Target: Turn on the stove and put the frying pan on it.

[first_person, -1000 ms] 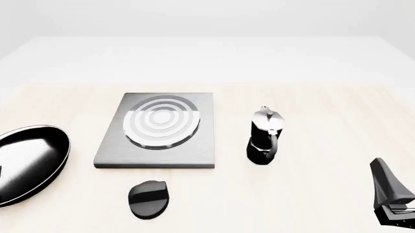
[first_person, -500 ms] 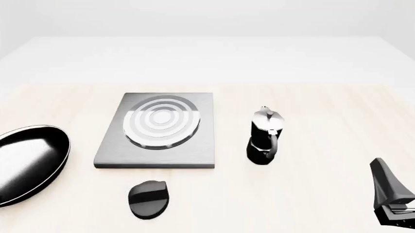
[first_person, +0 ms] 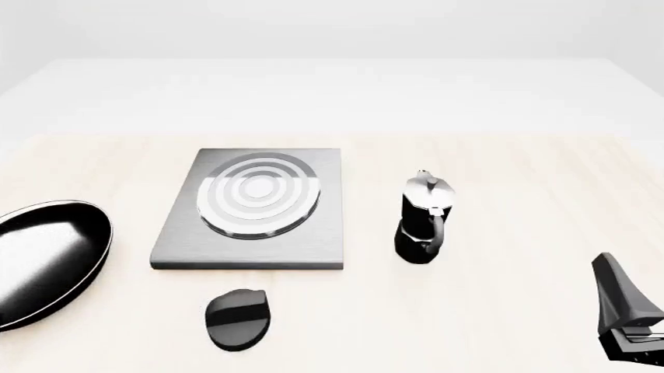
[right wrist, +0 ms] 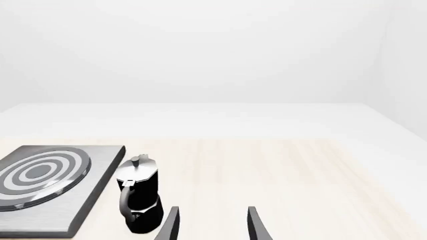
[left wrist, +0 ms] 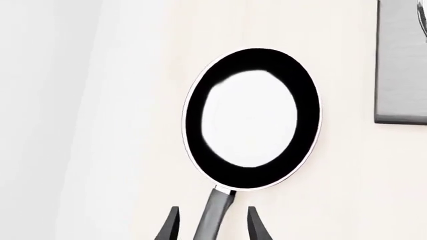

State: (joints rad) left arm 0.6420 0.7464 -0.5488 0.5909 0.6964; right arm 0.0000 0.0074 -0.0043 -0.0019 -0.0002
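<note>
The frying pan (first_person: 42,263) lies at the table's (first_person: 498,311) left edge, its handle between the spread, untouching jaws of the left gripper (left wrist: 212,227). The stove (first_person: 252,210) sits mid-table, its knob (first_person: 238,317) near the front edge. The right gripper (right wrist: 212,227) hangs open beside the moka pot (first_person: 424,220).

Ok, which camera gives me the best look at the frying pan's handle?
The left wrist view: the frying pan's round body sits whole there, its handle running back between the open left gripper fingers. The front view cuts the pan off at the frame's left edge, handle unseen. The right wrist view misses it entirely.
</note>
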